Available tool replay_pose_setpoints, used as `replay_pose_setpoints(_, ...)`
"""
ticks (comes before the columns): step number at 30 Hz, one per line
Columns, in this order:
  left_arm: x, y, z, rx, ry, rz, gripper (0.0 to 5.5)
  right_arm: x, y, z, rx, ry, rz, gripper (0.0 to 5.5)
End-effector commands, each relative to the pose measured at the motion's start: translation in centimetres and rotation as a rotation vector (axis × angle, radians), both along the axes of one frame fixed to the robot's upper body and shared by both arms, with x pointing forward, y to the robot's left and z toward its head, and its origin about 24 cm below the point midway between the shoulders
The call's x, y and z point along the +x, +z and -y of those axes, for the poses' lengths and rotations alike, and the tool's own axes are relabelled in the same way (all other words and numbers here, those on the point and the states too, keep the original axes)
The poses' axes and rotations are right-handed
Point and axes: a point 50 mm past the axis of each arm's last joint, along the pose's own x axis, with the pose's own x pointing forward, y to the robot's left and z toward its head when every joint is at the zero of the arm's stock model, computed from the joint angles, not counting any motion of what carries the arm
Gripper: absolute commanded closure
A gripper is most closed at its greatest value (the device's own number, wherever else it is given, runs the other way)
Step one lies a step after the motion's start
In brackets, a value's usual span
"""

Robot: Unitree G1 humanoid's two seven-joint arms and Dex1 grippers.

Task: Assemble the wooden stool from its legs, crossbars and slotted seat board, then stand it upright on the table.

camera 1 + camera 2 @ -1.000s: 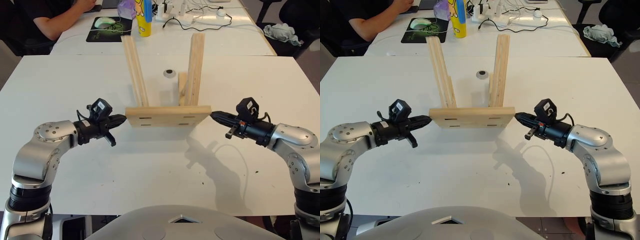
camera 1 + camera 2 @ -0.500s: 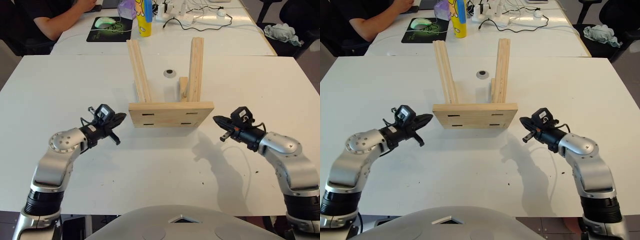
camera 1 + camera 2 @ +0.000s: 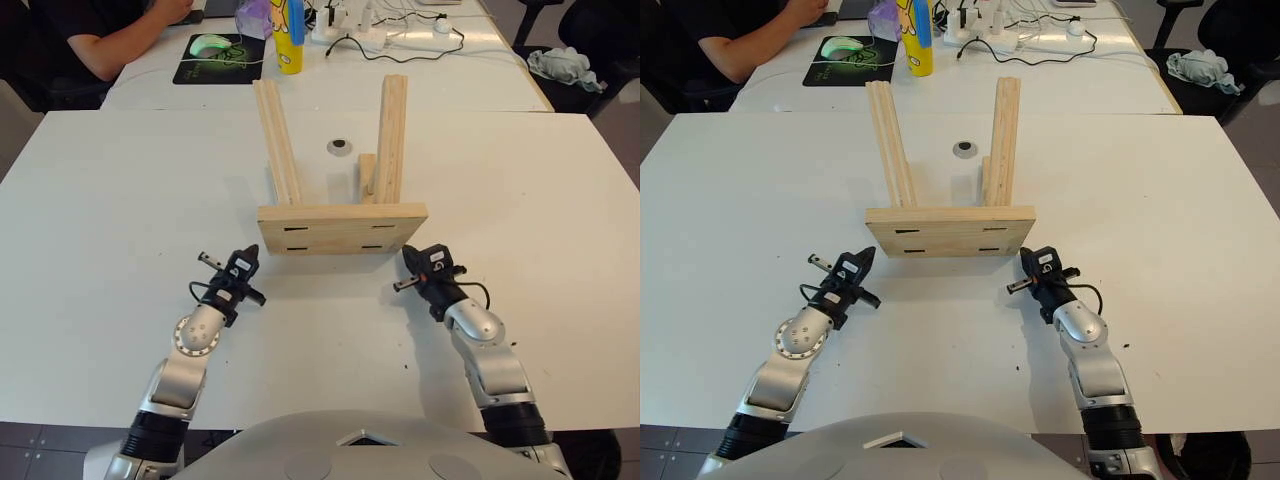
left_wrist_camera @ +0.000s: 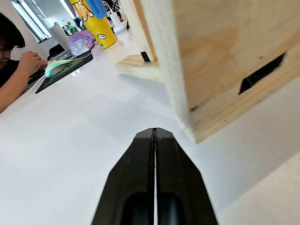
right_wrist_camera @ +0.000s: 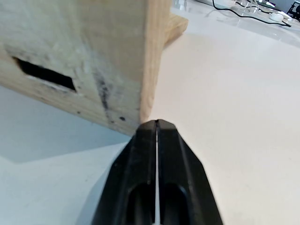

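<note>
The assembled wooden stool lies on its side mid-table. Its slotted seat board stands on edge and faces me. Two leg pairs run flat away toward the far side, with a short crossbar between them. My left gripper is shut and empty, low over the table just in front of the board's left lower corner. My right gripper is shut and empty too, its tip close to the board's right lower corner. Neither touches the wood.
A small dark round object lies between the legs. On the far table are a yellow bottle, a mouse pad with a mouse, cables and a cloth. A person sits at the far left.
Both grippers have left the board's side edges and drawn back and inward, to just in front of its lower corners. The stool shifted slightly right after the first frame, then stayed still.
</note>
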Motion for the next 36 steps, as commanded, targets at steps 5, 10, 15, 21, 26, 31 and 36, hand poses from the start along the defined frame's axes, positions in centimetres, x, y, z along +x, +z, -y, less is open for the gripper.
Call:
replay_pose_setpoints(5, 1.0, -0.7, 1.1, -0.002, 0.000, -0.015, 5.50, 1.0, -0.4, -1.5, 0.029, 0.037, 0.019, 5.46)
replay_pose_setpoints(10, 0.9, -0.1, 2.5, -0.074, -0.047, -0.016, 5.50, 1.5, 0.7, -2.5, 0.065, 0.092, 0.060, 5.46)
replay_pose_setpoints(15, 1.5, 2.6, 3.9, -0.174, -0.127, 0.045, 5.50, 2.0, 3.4, -3.9, 0.132, 0.158, 0.137, 5.46)
replay_pose_setpoints(21, 2.4, 6.2, 5.0, -0.246, -0.165, 0.116, 5.50, 2.6, 6.7, -4.7, 0.189, 0.190, 0.215, 5.46)
replay_pose_setpoints(26, 2.9, 4.9, 3.5, -0.185, -0.097, 0.064, 5.50, 2.2, 4.6, -3.1, 0.120, 0.172, 0.118, 5.46)
replay_pose_setpoints(31, 2.4, 3.9, 3.1, -0.163, -0.077, 0.038, 5.50, 2.7, 0.7, 2.3, -0.055, 0.016, -0.042, 5.46)
replay_pose_setpoints(36, 2.5, 3.9, 3.8, -0.157, -0.103, 0.042, 5.50, 6.6, 2.3, 4.5, -0.083, -0.044, 0.053, 5.46)
